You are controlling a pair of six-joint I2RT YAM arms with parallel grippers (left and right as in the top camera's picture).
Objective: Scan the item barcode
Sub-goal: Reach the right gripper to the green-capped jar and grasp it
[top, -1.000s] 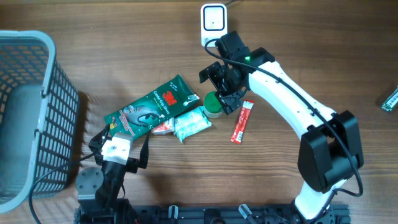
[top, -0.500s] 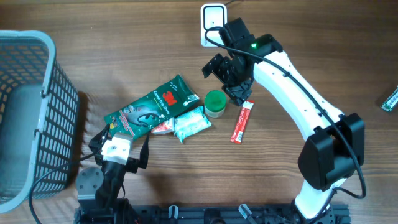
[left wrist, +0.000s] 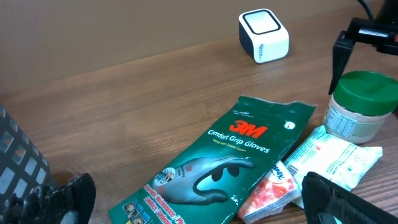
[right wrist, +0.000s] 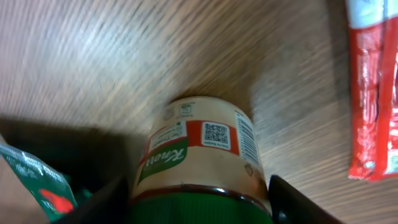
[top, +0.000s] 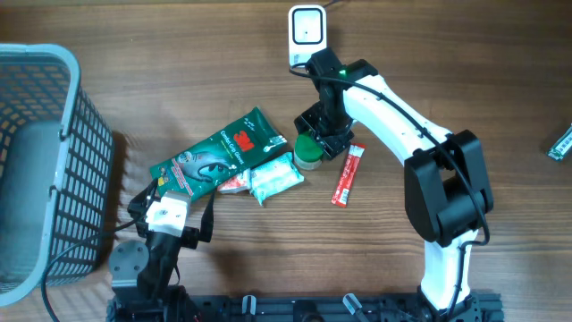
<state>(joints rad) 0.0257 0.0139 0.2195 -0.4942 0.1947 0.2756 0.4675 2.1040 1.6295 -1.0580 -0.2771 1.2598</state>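
Right wrist view: your right fingers (right wrist: 99,202) stand either side of the jar (right wrist: 199,143) on the desk (right wrist: 93,50); whether they grip, I cannot tell. Your left fingers (left wrist: 339,199) are wide. Next, lift its barcode (right wrist: 247,138) toward the scanner (top: 307,27).

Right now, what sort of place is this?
Probably a mock shop checkout on a test bench: a small white barcode scanner, packaged goods like a gloves pack and green-lidded jar, and a plastic basket.
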